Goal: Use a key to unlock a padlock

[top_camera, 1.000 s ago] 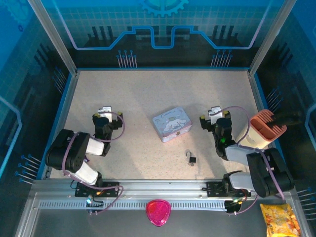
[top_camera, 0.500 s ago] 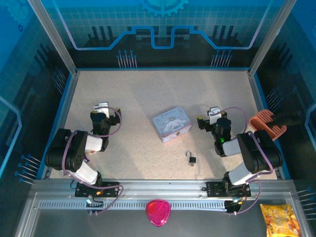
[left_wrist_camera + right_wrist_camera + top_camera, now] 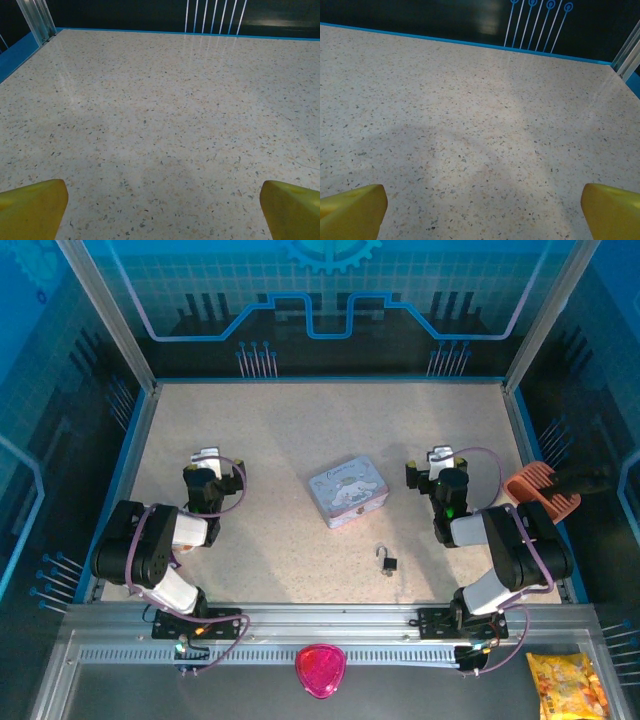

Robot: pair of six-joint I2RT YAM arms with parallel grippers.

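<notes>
We see the padlock (image 3: 388,562) lying loose on the speckled, stone-like table (image 3: 280,420), lower centre of the top view: a small dark square body with a thin silver U-shaped shackle. Just above and left of it sits a pale blue rectangular tin (image 3: 347,491) with rounded corners and a cartoon print. In each wrist view, the left gripper (image 3: 161,210) and right gripper (image 3: 481,210) show blunt, matte yellow fingertips (image 3: 32,207) at the bottom corners, jaws spread wide, holding nothing, bare glossy table between them.
</notes>
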